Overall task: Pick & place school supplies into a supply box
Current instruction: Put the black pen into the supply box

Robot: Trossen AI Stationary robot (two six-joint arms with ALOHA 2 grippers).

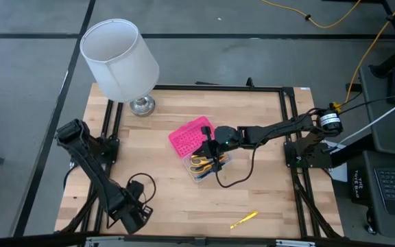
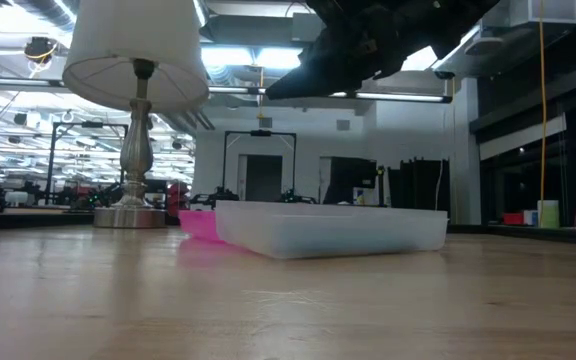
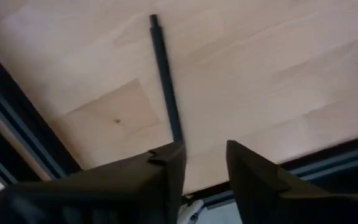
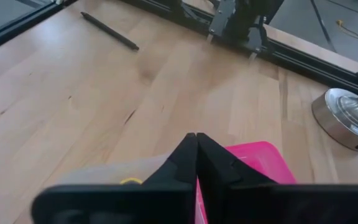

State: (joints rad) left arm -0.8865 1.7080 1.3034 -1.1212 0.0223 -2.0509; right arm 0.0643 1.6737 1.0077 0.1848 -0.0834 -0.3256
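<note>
Reaching for the black pen point(image 3: 165, 81) looks like the step in hand at the lower left of the high view, where the left end effector point(image 1: 134, 218) hovers with its fingers apart over the tabletop point(image 1: 163, 199). In the left wrist view the pen lies flat, its near end just ahead of the gap; I would centre the gap across the shaft and come down squarely so it does not roll. Towards the middle, the box point(image 1: 202, 149) lies open, its pink lid point(image 1: 190, 135) folded back, scissors point(image 1: 199, 163) and a few pens inside the clear base. The right end effector point(image 1: 219, 145) hangs over it, fingers together and apparently empty. A yellow pencil point(image 1: 243, 219) lies loose at the lower right.
</note>
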